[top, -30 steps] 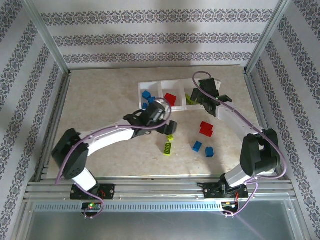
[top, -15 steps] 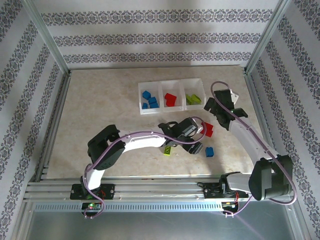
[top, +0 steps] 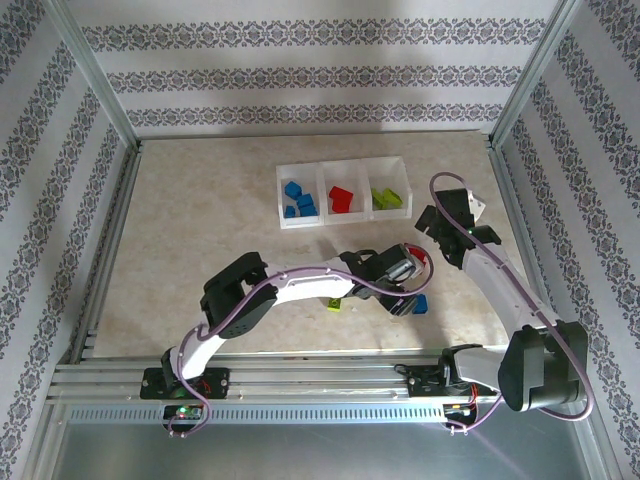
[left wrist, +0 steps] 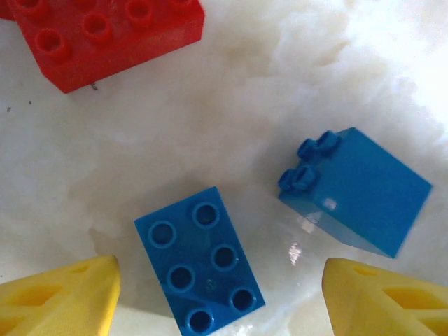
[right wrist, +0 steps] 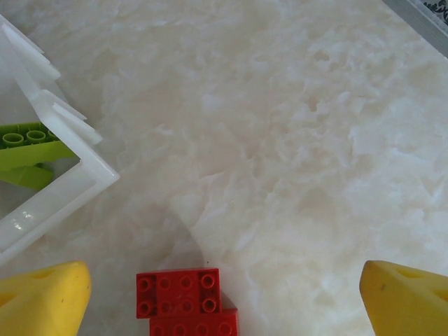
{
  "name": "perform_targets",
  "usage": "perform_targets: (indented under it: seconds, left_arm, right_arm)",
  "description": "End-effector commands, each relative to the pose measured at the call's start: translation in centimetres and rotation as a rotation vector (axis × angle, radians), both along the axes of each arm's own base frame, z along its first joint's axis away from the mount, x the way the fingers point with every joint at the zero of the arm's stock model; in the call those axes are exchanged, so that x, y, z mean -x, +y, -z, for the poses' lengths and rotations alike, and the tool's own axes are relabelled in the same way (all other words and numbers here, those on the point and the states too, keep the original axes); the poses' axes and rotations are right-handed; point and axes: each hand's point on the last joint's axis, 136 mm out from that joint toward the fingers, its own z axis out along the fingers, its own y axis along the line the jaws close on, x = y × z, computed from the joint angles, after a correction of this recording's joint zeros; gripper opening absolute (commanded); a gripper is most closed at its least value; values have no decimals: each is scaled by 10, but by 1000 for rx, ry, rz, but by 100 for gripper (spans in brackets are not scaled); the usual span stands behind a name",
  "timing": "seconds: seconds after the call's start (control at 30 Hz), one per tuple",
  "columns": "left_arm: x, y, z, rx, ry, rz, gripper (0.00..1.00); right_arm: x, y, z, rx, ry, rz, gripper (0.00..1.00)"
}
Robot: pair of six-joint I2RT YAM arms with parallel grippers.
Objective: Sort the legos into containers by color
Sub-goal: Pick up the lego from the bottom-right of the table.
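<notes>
L tool [left wrist: 220, 294] is low over the worktop [top: 200, 230] on the near side of the tray [top: 345, 225], out from its R compartment. Its yellow fingers [left wrist: 63, 297] stand apart. A blue brick [left wrist: 199, 269] lies studs-up btw them, closer to the finger at pic left. Gaps show on both sides, so nothing is clamped. 2nd blue brick [left wrist: 360, 192] lies tipped on its side just beside the first, studs turned toward it, not touching. A red brick [left wrist: 105, 35] sits a bit farther on, toward the tray.

R tool [right wrist: 224, 297] hangs just off the tray's R near corner, fingers spread wide, holding nothing. 2 red bricks [right wrist: 185, 301] lie touching each other on the worktop btw the fingers, at the pic's bottom edge, apart from the tray wall. A green brick [right wrist: 28, 143] rests inside the R compartment by that corner.

Tray contents from above:
- L compartment: blue lot [top: 297, 198]
- Mid compartment: red piece [top: 341, 198]
- R compartment: green lot [top: 387, 199]

A loose green piece [top: 335, 303] lies on the worktop, near side of the tray, out from the mid compartment, right against the L arm [top: 300, 285].
</notes>
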Motion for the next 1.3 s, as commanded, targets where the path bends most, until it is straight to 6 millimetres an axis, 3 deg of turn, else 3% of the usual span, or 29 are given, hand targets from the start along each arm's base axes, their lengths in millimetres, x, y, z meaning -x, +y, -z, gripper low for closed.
perform_targets:
  seconds: [0.0, 0.33, 0.53, 0.63, 0.93, 1.27]
  left_arm:
    - [1, 5, 10, -79, -14, 11, 73]
    - [-3, 9, 33, -156, -16, 19, 67]
    - [-6, 15, 33, -174, -34, -1, 41]
    - [-6, 17, 29, -169, -38, -10, 39]
    - [-12, 31, 4, -107, -51, -71, 33]
    - [-49, 89, -37, -26, -97, -255, 32]
  right_arm:
    - [4, -3, -1, -16, -5, 13, 98]
    - [3, 0, 0, -29, -10, 7, 98]
    - [6, 0, 6, -29, 7, 5, 98]
    - [8, 0, 10, -32, 17, 4, 98]
    - [15, 3, 20, -48, 43, -1, 98]
    - [25, 8, 39, -77, 92, -11, 98]
